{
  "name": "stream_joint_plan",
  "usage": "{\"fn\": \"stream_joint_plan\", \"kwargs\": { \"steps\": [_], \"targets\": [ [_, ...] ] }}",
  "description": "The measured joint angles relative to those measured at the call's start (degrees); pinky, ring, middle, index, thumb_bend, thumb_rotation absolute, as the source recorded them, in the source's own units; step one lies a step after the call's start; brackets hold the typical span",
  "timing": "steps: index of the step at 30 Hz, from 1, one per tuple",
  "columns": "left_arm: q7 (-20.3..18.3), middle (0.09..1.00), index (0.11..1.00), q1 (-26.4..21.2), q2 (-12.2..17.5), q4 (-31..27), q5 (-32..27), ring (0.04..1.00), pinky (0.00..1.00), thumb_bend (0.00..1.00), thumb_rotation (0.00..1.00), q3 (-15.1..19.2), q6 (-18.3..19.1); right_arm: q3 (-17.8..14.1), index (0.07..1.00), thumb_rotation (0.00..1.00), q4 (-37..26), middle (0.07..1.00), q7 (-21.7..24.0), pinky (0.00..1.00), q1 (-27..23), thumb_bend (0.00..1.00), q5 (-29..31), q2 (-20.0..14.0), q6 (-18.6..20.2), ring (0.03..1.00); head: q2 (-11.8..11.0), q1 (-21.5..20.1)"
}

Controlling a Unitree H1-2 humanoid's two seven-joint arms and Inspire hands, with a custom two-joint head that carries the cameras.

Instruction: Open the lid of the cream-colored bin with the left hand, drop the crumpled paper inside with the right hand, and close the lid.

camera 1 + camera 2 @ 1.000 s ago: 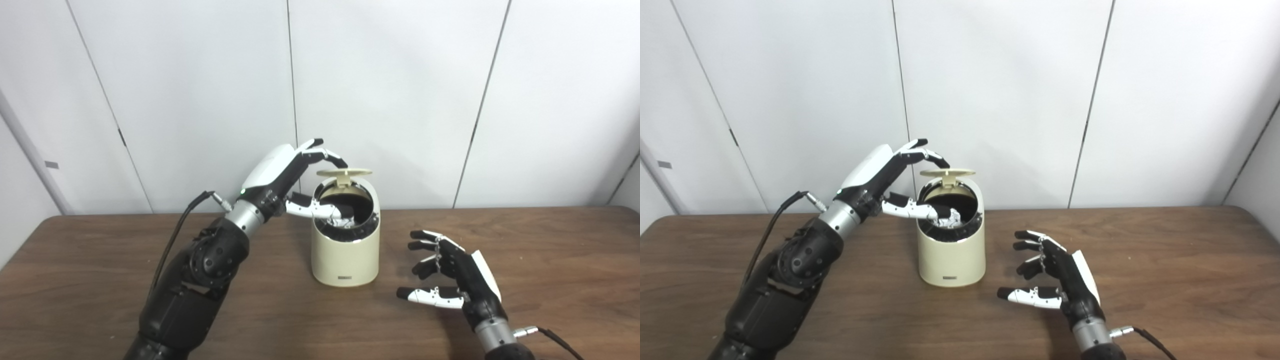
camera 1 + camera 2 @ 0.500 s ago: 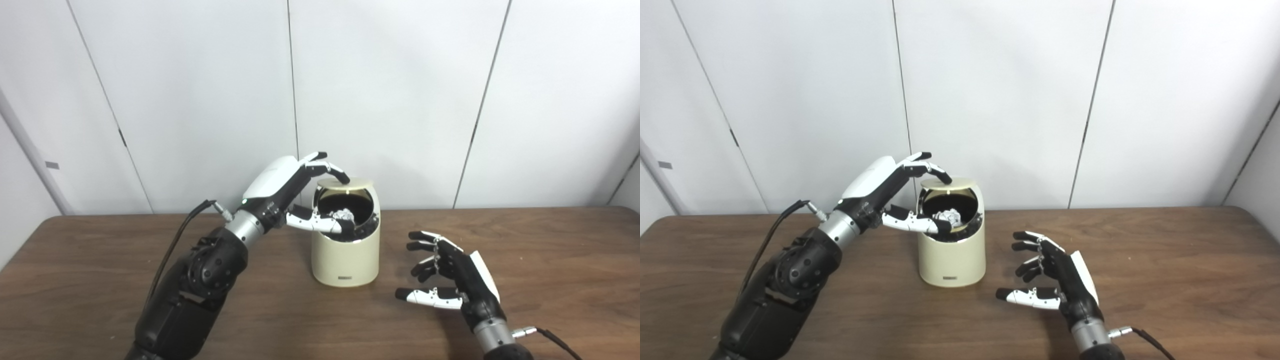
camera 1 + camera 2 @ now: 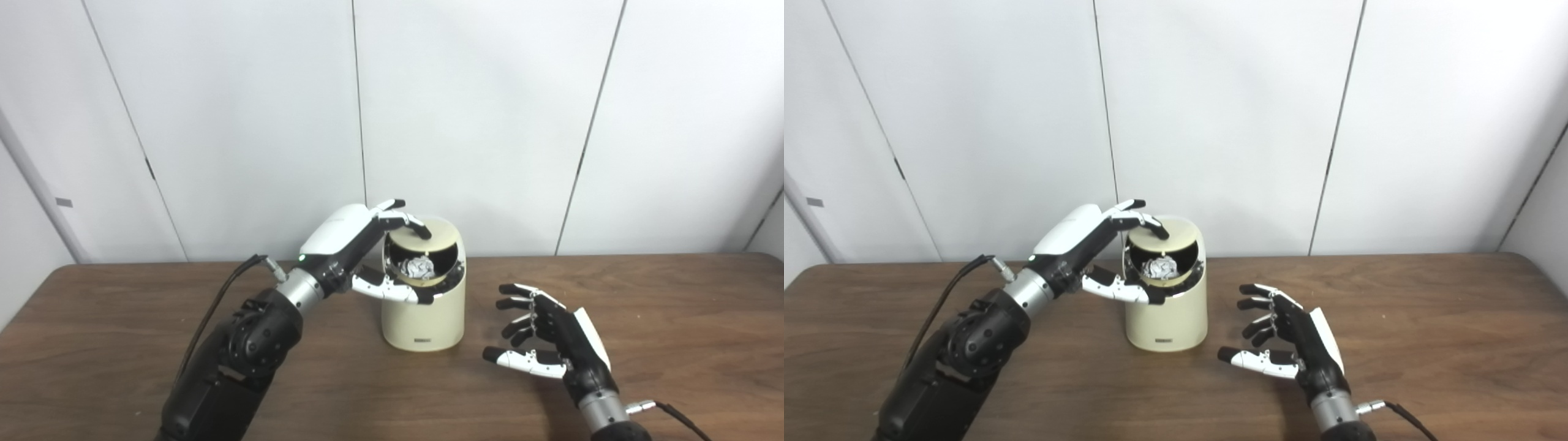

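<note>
Pressing lid [image 3: 429, 236] half-down with left hand [image 3: 361, 245], not gripping | paper [image 3: 418, 267] inside bin [image 3: 422, 318] | right hand [image 3: 545, 337] open over tabletop [image 3: 674, 318]

Left hand [image 3: 1090, 236] presses the half-lowered lid [image 3: 1176, 233] of a cream-colored bin [image 3: 1167, 306]; crumpled paper [image 3: 1159, 267] shows inside; right hand [image 3: 1292, 349] hovers open beside it.

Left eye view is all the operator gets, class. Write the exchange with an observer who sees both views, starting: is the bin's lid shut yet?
Observer: Not yet. The right eye view shows the lid tilted half down under fingertips of the left hand, crumpled paper in the gap.
Operator: Is the right hand near the bin?
Observer: Open, apart from it, table wood between them.
Operator: My frame crops the table's right end.
Observer: Here its far right corner shows.
</note>
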Motion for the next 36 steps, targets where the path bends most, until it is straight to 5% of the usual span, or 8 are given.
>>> {"fn": "stream_joint_plan", "kwargs": {
  "steps": [9,20,28,36],
  "targets": [
    [0.1,0.755,0.743,0.3,0.4,0.0,2.4,0.950,0.81,0.98,0.45,-0.3,-2.2,0.0,0.734,0.24,0.0,0.683,0.0,0.42,0.0,0.72,-0.1,0.6,0.1,0.519,0.3,-0.4],
    [0.9,0.749,0.740,0.5,1.7,-1.1,11.0,0.930,0.93,0.97,0.42,-2.6,-4.8,0.0,0.731,0.23,-0.8,0.681,0.0,0.42,0.0,0.72,-0.7,0.7,1.5,0.514,0.8,-0.4],
    [2.9,0.769,0.758,-0.1,3.7,-1.3,22.3,0.939,1.00,0.96,0.40,-6.4,-6.6,0.0,0.729,0.23,-0.9,0.682,0.0,0.41,0.0,0.71,-1.1,0.8,1.6,0.512,1.4,-0.6],
    [2.5,0.745,0.741,-1.0,3.8,-1.4,25.2,0.929,1.00,0.99,0.39,-7.7,-6.6,0.0,0.730,0.23,-2.2,0.682,0.0,0.40,0.0,0.70,-1.1,0.9,1.8,0.508,1.8,-0.8]
  ]
}}
